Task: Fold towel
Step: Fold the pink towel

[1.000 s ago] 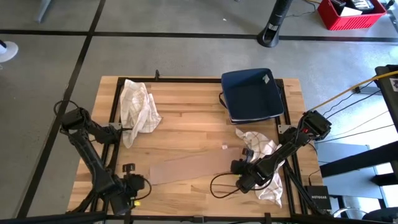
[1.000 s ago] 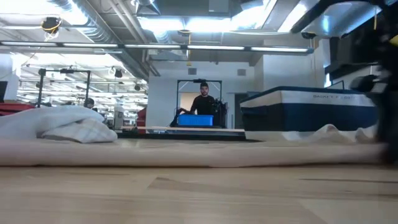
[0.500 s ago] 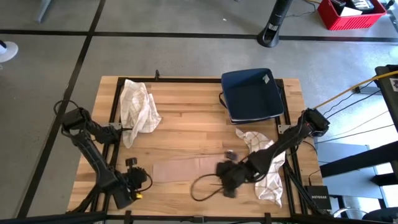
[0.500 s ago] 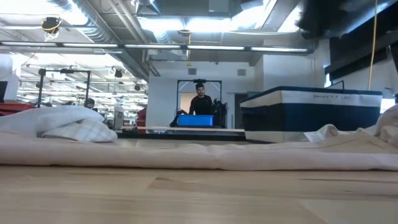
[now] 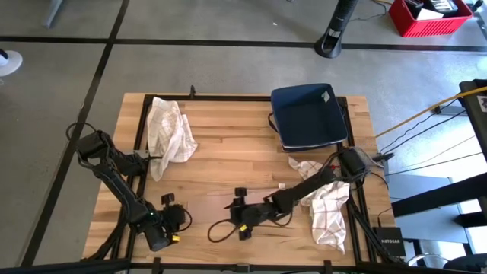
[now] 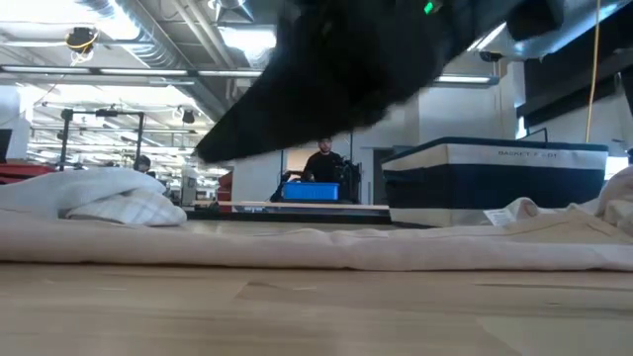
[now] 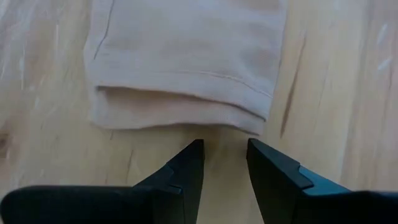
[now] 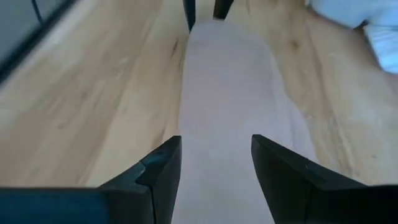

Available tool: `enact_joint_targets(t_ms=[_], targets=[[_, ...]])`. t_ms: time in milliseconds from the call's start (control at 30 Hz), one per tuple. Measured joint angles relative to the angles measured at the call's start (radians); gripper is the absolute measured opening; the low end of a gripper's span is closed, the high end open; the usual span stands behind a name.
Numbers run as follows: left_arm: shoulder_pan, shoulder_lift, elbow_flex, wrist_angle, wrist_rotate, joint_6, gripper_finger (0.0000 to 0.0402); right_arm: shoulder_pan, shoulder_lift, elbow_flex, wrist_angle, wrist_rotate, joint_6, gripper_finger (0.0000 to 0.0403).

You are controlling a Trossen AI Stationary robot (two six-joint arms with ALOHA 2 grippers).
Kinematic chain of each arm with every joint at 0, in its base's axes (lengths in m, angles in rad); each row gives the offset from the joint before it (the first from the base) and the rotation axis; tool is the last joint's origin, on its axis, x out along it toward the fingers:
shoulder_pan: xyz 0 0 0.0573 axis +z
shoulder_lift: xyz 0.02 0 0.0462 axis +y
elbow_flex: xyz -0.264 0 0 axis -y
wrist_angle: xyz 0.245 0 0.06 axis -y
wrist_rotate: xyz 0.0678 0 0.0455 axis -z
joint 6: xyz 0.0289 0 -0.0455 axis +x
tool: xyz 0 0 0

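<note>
A folded towel (image 7: 186,68) is lying on the table (image 5: 228,144) between the left gripper (image 5: 169,217) and right gripper (image 5: 239,217).

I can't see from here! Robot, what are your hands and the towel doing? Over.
Left gripper open, empty, at the tan towel's folded edge. Right gripper open above the towel, empty. Towel flat on table. Nothing blocking. Over.

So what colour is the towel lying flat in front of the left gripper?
Plain beige towel, with stitched hems; the left wrist view shows it best.
</note>
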Motion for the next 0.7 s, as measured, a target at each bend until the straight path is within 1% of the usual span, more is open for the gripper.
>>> enact_joint_targets(t_ms=[133,200,300,433,500,600,700], targets=[[0.032,0.002,-0.001,0.014,-0.042,0.025,0.0115,0.000,0.080,0.060,-0.023,0.000,-0.044,0.0198],[0.046,0.002,0.000,0.036,-0.044,0.039,0.0115,0.000,0.111,0.085,-0.043,0.008,-0.051,0.0198],[0.073,0.002,0.000,0.057,-0.041,0.063,0.0115,-0.003,0.129,0.111,-0.092,0.084,-0.048,0.0198],[0.109,0.002,0.014,0.057,-0.042,0.103,0.0115,-0.013,0.134,0.115,-0.152,0.225,-0.013,0.0198],[0.129,0.002,0.028,0.055,-0.042,0.137,0.0115,-0.019,0.134,0.115,-0.161,0.264,0.005,0.0194],[0.162,0.001,0.049,0.054,-0.041,0.181,0.0115,-0.026,0.134,0.115,-0.168,0.258,0.013,0.0168],[0.189,0.001,0.067,0.054,-0.042,0.239,0.0115,-0.038,0.134,0.115,-0.173,0.170,0.008,0.0125]])
